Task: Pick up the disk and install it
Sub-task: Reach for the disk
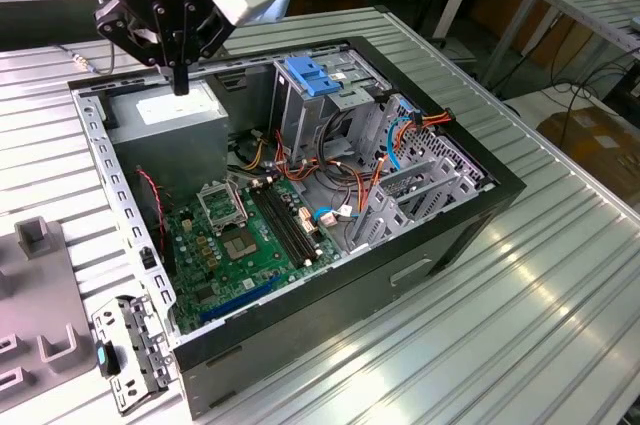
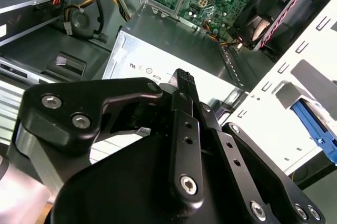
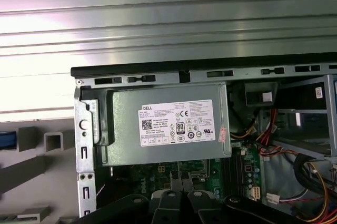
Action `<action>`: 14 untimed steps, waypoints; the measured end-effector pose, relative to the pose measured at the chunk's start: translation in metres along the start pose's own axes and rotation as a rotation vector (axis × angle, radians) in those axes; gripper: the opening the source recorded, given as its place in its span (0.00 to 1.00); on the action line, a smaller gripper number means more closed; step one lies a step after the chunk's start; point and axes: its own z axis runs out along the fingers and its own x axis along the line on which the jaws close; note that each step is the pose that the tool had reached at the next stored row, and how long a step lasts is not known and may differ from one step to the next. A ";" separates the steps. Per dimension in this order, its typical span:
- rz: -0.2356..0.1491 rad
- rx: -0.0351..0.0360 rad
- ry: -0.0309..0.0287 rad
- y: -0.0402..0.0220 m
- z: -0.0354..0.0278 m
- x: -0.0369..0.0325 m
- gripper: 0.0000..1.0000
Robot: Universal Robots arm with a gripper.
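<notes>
Over the PC case's (image 1: 480, 195) corner toward the exterior view's left, the gripper (image 1: 180, 88) hangs pointing down, just above the grey power box (image 1: 170, 110) w/ the white sticker. Fingers (image 2: 183, 79) are pressed together w/ nothing between them. They look apart from the box top, but how close I can't tell.

The case lies on its side w/ the cover off, on a ribbed metal table (image 1: 520, 325). Inside it:
- Green board (image 1: 240, 245) fills the middle, on the near side of the power box.
- Metal drive cage (image 1: 300, 115) stands toward the exterior view's right of the power box, w/ a blue slotted latch (image 1: 310, 75) on top.
- Orange and red cables (image 1: 400, 130) run past the cage toward the case's right-hand wall.

Outside the case, on the exterior view's left, is a grey holder (image 1: 40, 235) w/ upright blocks. Near it a small metal bracket (image 1: 130, 350) w/ a blue tab lies flat by the case's near corner.

In the first wrist view a blue-edged piece, poss. the disk (image 3: 6, 140), sits at that holder, well apart from the gripper. It's cut off at the frame edge, so can't say for sure.
</notes>
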 end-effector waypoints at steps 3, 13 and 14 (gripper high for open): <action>0.000 0.0000 0.0000 -0.0001 0.0000 0.0018 0.11; 0.000 0.0000 0.0000 -0.0004 -0.0001 0.0056 0.11; 0.000 0.0000 0.0000 -0.0004 -0.0002 0.0060 0.11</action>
